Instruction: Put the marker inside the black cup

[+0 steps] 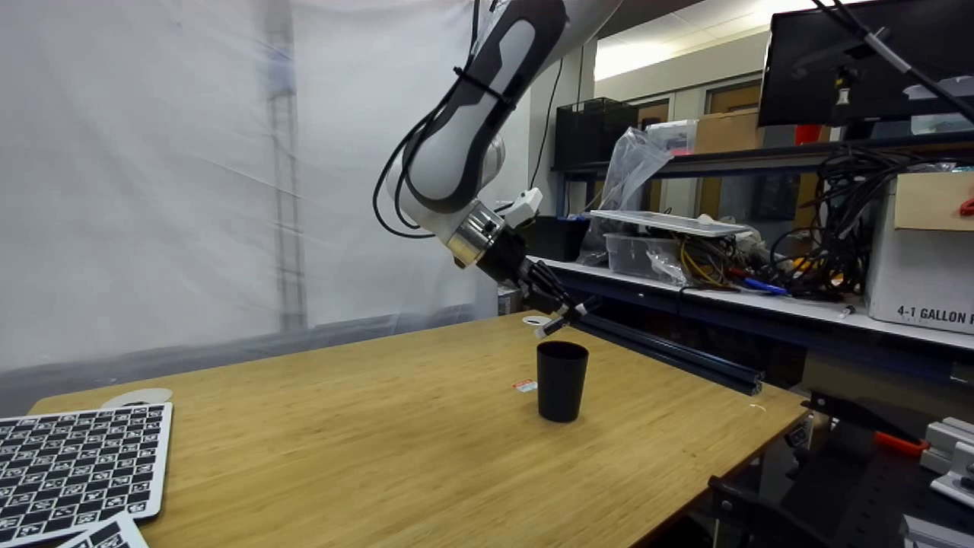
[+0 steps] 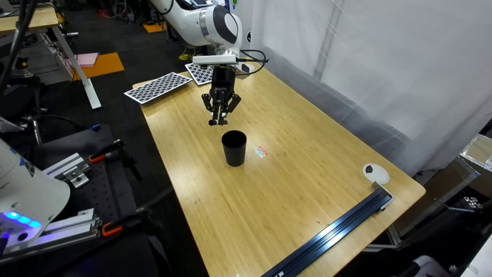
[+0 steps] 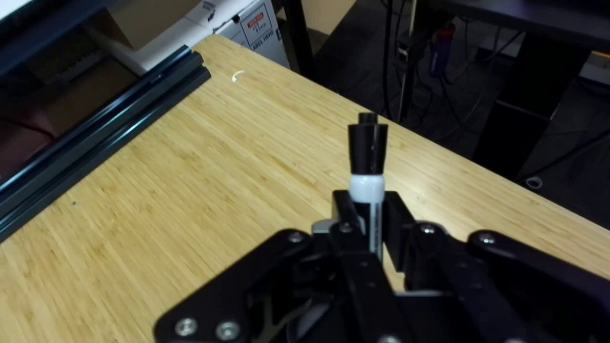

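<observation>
One hand (image 3: 369, 221) pinches the slim marker (image 3: 367, 186); the matte cup (image 1: 561, 384) tapers downward.

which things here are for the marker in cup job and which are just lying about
For the job:
marker, held between the closed jaws
black cup, standing upright

Just lying about, it seems:
checkered boards
dark metal rail
small red-and-white label
</observation>
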Motion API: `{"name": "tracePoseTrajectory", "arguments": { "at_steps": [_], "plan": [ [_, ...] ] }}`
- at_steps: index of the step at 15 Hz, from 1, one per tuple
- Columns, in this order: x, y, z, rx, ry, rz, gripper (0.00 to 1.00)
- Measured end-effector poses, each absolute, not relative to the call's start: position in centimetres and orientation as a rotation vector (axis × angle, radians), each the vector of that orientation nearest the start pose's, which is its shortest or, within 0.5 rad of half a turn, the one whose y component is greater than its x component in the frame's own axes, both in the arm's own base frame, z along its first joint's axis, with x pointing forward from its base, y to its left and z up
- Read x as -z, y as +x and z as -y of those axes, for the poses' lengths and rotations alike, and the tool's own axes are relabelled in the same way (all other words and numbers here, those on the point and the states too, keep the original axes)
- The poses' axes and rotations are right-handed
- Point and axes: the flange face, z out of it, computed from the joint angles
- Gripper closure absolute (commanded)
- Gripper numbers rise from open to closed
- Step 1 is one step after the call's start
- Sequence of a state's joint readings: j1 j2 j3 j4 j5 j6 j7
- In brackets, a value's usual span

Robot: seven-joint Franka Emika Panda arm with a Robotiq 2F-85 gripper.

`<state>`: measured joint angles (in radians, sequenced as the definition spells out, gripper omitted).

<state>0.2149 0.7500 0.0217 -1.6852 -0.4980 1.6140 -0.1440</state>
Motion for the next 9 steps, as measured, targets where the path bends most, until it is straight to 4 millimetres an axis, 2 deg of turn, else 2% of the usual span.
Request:
{"name": "tracePoseTrajectory", "arguments": {
  "at_steps": [5, 9],
  "plan": [
    [-9.3, 56.4, -6.7, -1.681, -3.098, 1.016, 0.95],
    [-8.0, 56.7, -6.3, -1.789, -3.081, 1.018, 0.95]
  ]
}}
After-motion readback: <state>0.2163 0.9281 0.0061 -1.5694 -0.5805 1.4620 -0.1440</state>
